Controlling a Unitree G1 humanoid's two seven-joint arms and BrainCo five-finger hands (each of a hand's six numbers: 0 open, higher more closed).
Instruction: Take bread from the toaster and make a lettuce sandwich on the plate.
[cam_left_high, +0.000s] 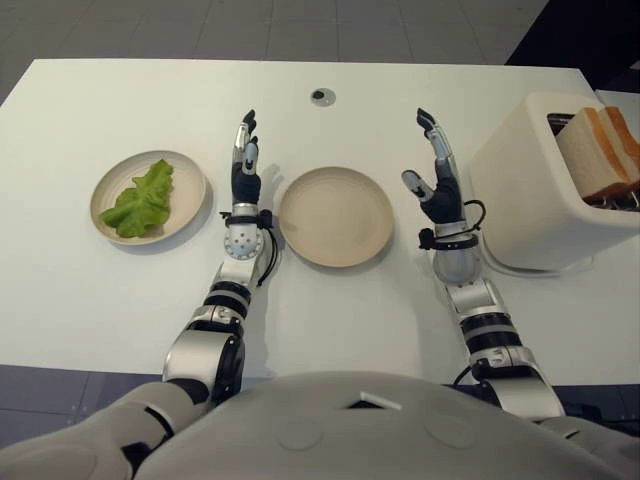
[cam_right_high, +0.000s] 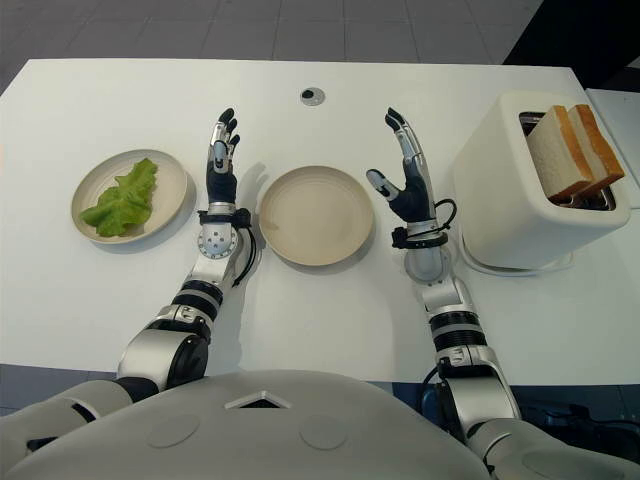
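No text legible — it seems

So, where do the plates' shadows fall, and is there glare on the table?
Left eye view: soft, thin shadows hug the near edges of the lettuce plate and the empty plate. Right eye view: the table is evenly lit, without glare.

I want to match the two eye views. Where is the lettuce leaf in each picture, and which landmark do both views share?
Left eye view: the lettuce leaf lies on the small plate at the left side, about mid-height.
Right eye view: the lettuce leaf lies on the small plate, again at the left, slightly nearer the picture's edge.
Shared landmark: the empty plate in the middle, right of the small plate.
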